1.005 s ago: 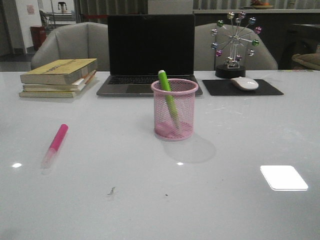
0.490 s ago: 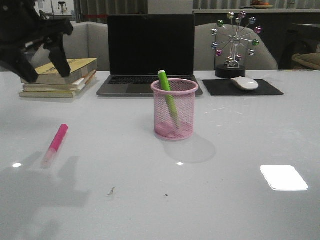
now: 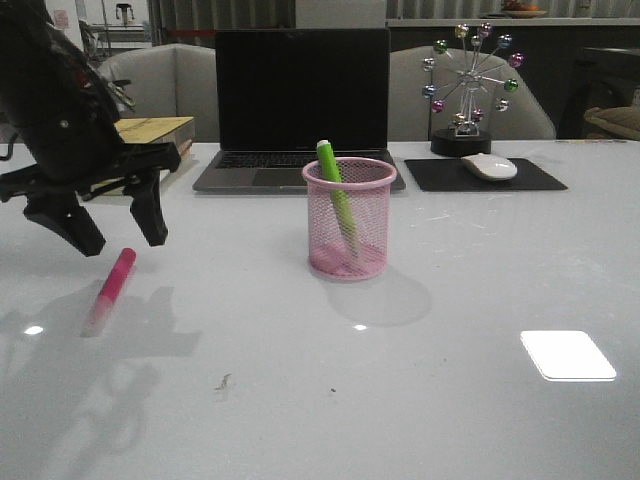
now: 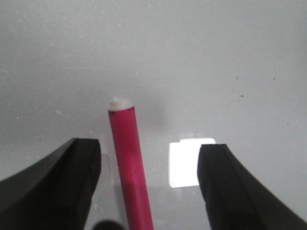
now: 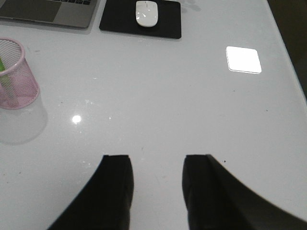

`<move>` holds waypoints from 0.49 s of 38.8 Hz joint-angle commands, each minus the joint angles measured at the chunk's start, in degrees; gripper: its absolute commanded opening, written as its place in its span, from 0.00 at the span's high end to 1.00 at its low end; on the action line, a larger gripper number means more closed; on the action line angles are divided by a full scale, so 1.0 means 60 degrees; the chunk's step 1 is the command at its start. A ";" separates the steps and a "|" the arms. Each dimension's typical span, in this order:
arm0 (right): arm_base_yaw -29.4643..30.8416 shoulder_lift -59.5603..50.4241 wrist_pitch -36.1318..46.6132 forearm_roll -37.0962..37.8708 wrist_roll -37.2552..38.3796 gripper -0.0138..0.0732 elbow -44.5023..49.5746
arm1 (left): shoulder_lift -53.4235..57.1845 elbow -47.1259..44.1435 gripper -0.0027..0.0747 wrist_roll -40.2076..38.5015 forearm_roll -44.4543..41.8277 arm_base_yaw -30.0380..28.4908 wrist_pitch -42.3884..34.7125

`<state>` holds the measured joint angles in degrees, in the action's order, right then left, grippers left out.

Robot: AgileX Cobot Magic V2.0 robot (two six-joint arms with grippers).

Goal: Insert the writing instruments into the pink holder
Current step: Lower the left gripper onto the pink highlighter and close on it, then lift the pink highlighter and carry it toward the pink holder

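A pale grey tabletop (image 3: 450,300) holds a round pink wire-mesh holder (image 3: 349,218) near its middle, with a lime green highlighter (image 3: 336,190) already leaning inside, its top poking above the rim. The pink highlighter (image 3: 112,287) lies flat on the tabletop well off to the left of the holder, not yet picked up. The left gripper (image 3: 113,227) hangs just above the far end of it, fingers spread wide and holding nothing; in the left wrist view the marker runs between the two fingers without touching either. The right gripper (image 5: 156,191) waits over bare tabletop, fingers parted and empty — the holder is off to its side. This looks like the grasp step for the second marker: the next move likely calls for lowering, closing on the barrel, then carrying it to the holder.
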<state>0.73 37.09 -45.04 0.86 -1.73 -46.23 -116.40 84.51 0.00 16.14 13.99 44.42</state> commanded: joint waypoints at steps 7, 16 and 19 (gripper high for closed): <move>0.0043 -0.0017 0.0574 0.0317 -0.0064 0.40 -0.0273 | 0.0286 0.0307 0.33 0.0000 -0.0379 0.0124 -0.0273; 0.0043 -0.0017 0.0574 0.0391 -0.0064 0.40 -0.0273 | -0.0064 0.0307 0.37 0.0000 -0.0529 0.0124 0.0048; 0.0043 -0.0017 0.0574 0.0440 -0.0064 0.40 -0.0273 | -0.0226 0.0307 0.40 0.0000 -0.0545 0.0124 0.0268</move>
<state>0.73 37.09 -45.40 2.19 -1.73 -46.23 -119.30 85.13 0.00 12.24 14.41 44.92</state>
